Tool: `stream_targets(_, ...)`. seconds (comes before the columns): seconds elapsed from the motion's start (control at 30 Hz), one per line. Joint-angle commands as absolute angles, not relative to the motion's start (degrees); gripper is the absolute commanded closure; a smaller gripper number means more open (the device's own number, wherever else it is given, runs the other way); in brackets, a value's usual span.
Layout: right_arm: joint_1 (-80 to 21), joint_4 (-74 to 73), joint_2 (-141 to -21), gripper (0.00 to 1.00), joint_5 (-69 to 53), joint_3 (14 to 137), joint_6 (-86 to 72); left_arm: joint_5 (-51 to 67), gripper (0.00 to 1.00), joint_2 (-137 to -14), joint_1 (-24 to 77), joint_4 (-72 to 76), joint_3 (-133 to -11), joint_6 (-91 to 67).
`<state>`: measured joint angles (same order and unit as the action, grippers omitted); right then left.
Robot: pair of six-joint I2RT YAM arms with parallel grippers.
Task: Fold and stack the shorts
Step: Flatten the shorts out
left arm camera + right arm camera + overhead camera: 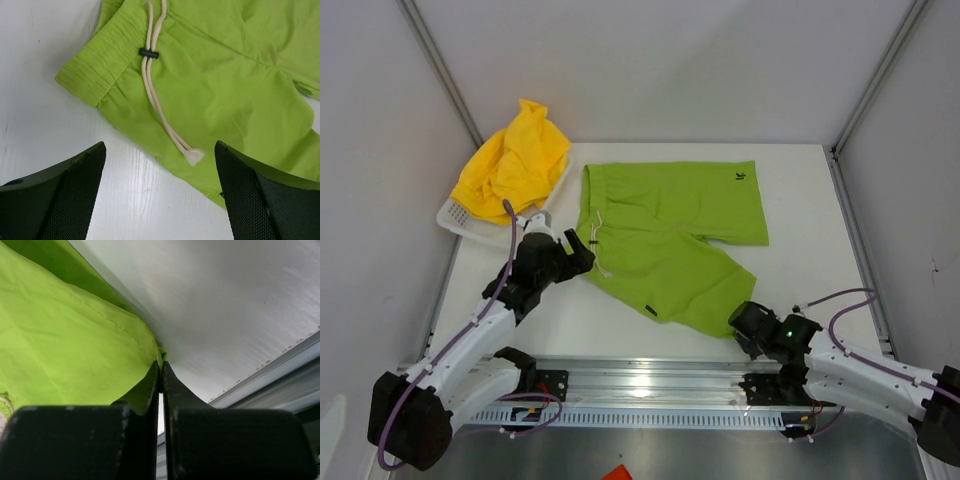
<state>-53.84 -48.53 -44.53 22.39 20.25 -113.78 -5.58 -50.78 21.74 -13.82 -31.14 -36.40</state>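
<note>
**Right pincer nips the near hem as the left hangs open at the waistband**

A pair of lime green shorts lies spread flat on the white bench. Its long axis runs across the bench, with the waistband toward the left arm and the two legs reaching toward the right. The near leg slants down toward the right arm's base.

There the right pincer is pressed fully together at the hem of that leg. In its wrist view the green edge meets the tips, and a sliver of cloth appears to be caught between them.

The left pincer stands wide open and holds nothing. It sits just beside the near end of the waistband, raised well above the bench. From its own camera the shorts lie ahead and to the right. The white drawstring trails down toward the gap between its fingers, and the waistband's near corner is ahead and off to the left.

The coming fold probably depends on that corner. With the hem end taken on the right, the left arm is by far the nearer to the waistband end. It would need to shift toward the corner rather than close on the drawstring.

The bright yellow shorts sit heaped in the white mesh basket at the far left corner. They are well apart from both pincers and not yet folded.
</note>
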Motion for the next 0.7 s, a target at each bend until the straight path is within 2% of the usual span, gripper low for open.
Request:
stream_targets(0.0, -53.9, -54.7, -39.5, 1.0, 27.0, 19.8, -120.8, -4.0, 0.1, -53.3, 20.8, -11.6, -29.9, -41.1)
stream_targets(0.23, -53.5, -58.5, -37.7, 1.0, 29.4, 21.4, -119.8, -7.5, 0.1, -54.0, 20.8, -8.0, -25.3, -46.9)
stream_targets(0.4, -53.3, -60.7, -36.8, 1.0, 30.6, 22.8, -118.9, -10.3, 0.15, -56.1, 19.9, -6.8, -25.2, -47.8)
stream_targets(0.67, -51.6, -62.0, -34.4, 1.0, 31.2, 23.2, -116.2, -9.6, 0.19, -64.3, 17.8, -2.4, -26.3, -48.3)
